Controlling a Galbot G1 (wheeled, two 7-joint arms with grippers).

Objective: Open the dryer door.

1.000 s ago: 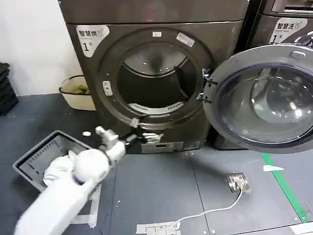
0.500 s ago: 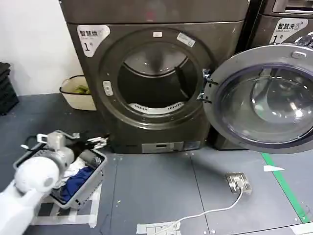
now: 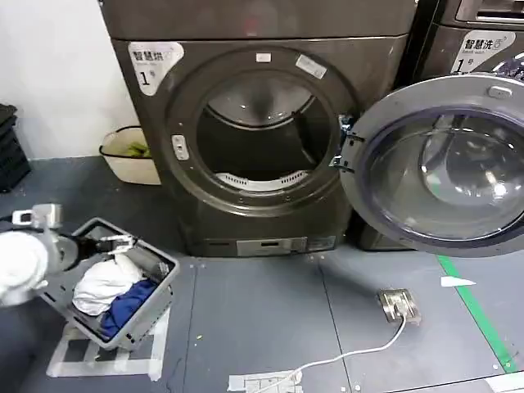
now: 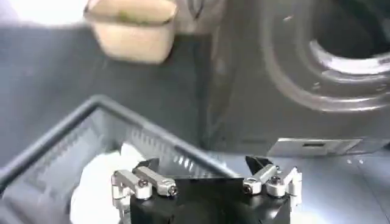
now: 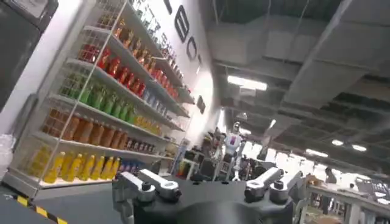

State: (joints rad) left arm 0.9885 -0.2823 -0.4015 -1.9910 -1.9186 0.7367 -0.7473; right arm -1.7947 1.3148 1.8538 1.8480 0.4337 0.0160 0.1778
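Observation:
The dark grey dryer (image 3: pixel 270 33) stands straight ahead with its round drum opening (image 3: pixel 260 135) uncovered. Its glass-windowed door (image 3: pixel 442 164) hangs swung wide to the right, hinged at the opening's right side. My left gripper (image 3: pixel 115 242) is low at the left, far from the door, over the rim of a grey laundry basket (image 3: pixel 155 262). In the left wrist view the left gripper (image 4: pixel 202 165) is open with nothing between its fingers, above the basket (image 4: pixel 61 134), and the dryer (image 4: pixel 292 79) front is beyond. My right gripper (image 5: pixel 207 178) is open, facing store shelves.
The basket holds white and blue laundry (image 3: pixel 110 286). A beige bin (image 3: pixel 129 155) sits by the wall left of the dryer. A second machine (image 3: pixel 483 41) stands behind the open door. A plug block with a white cable (image 3: pixel 399 304) lies on the floor at the right.
My left arm has swung from in front of the dryer's lower panel out to the left, ending over the basket. The door has stayed wide open.

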